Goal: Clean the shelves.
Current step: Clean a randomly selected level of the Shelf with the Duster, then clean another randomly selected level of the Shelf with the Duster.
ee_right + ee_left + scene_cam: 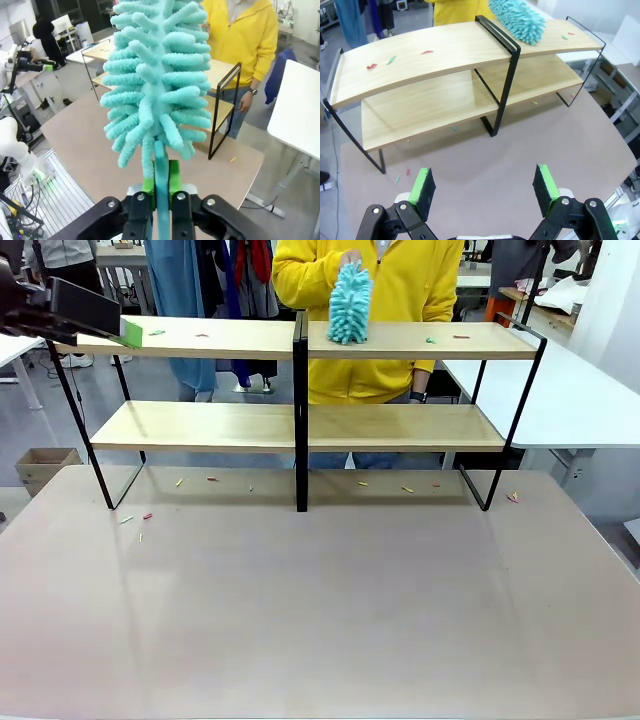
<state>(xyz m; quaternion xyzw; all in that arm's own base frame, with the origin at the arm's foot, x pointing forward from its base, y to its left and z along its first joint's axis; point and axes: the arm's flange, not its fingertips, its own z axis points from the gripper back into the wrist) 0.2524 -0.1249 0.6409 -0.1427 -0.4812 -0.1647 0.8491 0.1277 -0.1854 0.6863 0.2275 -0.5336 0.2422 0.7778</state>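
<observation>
Since the right gripper point(161, 182) is clamped on the duster point(157, 75) handle and the left gripper point(485, 185) gapes empty, I need light sweeps along the shelves point(200, 338) at the table's point(320, 620) far side, flicking scraps point(157, 332) off.

Shelves point(300, 425) on table point(320, 620); coloured scraps point(148, 515) scattered on both; duster point(349, 305) held in the air.
</observation>
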